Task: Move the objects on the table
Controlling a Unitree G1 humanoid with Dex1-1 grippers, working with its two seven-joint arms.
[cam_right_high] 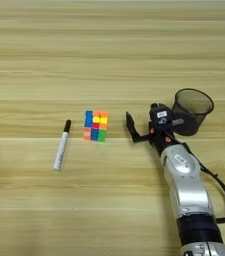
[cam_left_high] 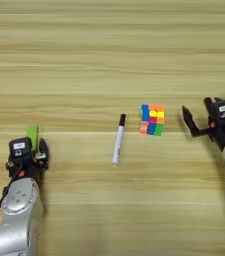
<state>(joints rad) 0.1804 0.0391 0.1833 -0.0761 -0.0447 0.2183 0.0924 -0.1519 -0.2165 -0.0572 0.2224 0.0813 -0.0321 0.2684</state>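
Observation:
A scrambled multicolour puzzle cube (cam_left_high: 152, 120) lies at mid-table. Left of it lies a white marker (cam_left_high: 118, 140) with a black cap, cap pointing away from me. My right gripper (cam_left_high: 198, 118) stands open just right of the cube, apart from it, with nothing between its fingers. At the near left, my left gripper (cam_left_high: 34, 146) is closing its fingers around a small bright-green block (cam_left_high: 32, 134), which sticks out beyond the fingertips. The table (cam_left_high: 109, 60) is pale wood planks.
A black mesh cup (cam_right_high: 192, 111) stands upright right behind my right gripper's wrist. The right forearm (cam_right_high: 186, 190) runs along the near right side, with a black cable beside it.

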